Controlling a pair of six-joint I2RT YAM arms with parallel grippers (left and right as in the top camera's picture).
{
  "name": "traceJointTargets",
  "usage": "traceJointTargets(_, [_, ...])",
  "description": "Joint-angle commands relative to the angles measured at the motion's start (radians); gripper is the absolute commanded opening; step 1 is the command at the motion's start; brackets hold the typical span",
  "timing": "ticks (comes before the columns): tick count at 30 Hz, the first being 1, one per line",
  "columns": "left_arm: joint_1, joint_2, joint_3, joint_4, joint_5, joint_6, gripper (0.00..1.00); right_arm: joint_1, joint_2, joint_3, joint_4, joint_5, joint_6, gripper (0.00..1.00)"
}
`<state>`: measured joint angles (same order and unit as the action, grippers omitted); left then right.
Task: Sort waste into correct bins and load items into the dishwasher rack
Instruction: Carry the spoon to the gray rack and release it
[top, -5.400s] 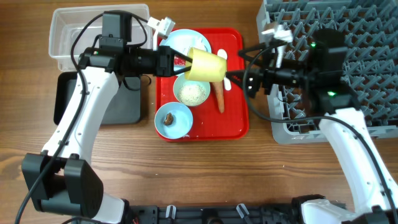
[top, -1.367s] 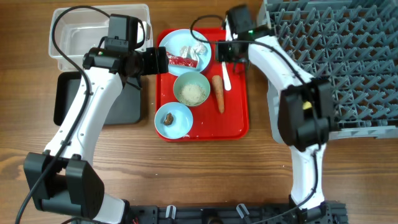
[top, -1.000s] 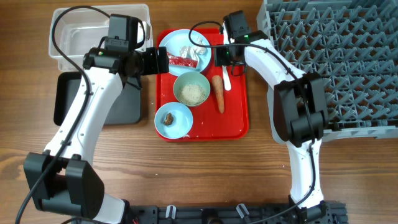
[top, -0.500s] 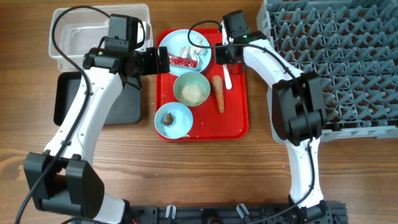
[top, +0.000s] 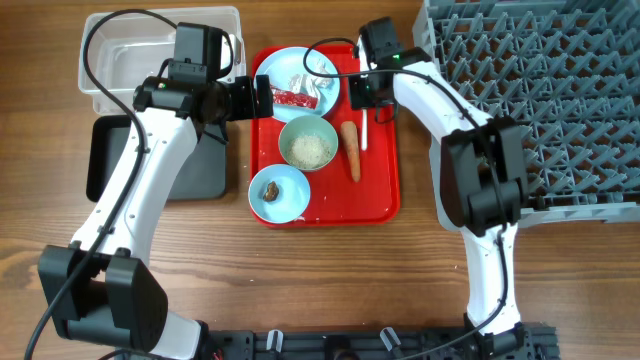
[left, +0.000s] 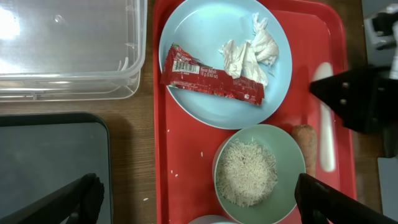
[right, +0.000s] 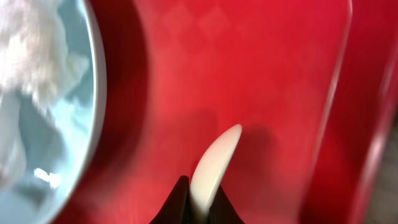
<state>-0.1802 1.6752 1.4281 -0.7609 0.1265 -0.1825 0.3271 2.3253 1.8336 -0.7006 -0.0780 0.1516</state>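
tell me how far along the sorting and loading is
Early on. Done: nothing visible; the clear bin and black bin look empty, and the rack shows no dishes in view. In hand: the right gripper is shut on the spoon; the left gripper hangs open near the plate. Left: wrapper, tissue, rice, carrot, food scrap, plate, bowls.

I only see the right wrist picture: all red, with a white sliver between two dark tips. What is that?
Observer: A white spoon, pinched by the right gripper.
Operator: And the blue curve on my left?
Observer: A plate holding tissue and a red wrapper.
Operator: Anything else near the spoon?
Observer: A carrot lies beside it on the tray.
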Motion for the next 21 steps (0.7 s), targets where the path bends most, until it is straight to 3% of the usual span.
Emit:
traceJointTargets(1, [0.008,-0.003,-0.004,0.0,-0.012,-0.009,1.0,-0.029,-0.21,-0.005,-0.067,-0.023,-0.194,0.04])
traceJointTargets(5, [0.008,-0.003,-0.004,0.0,-0.012,-0.009,1.0,-0.081,-0.343,-0.005,-0.162,-0.001,-0.179,0.04])
traceJointTargets(11, [0.008,-0.003,-0.004,0.0,-0.012,-0.009,1.0,-0.272,-0.455,-0.005,-0.367,0.058,0.24,0.04])
traceJointTargets(15, [0.008,-0.003,-0.004,0.0,-0.012,-0.009,1.0,-0.446,-0.455,-0.037,-0.517,0.245,0.521,0.04])
traceJointTargets(21, [0.008,-0.003,-0.004,0.0,-0.012,-0.009,1.0,-0.695,-0.455,-0.164,-0.548,0.359,0.754,0.04])
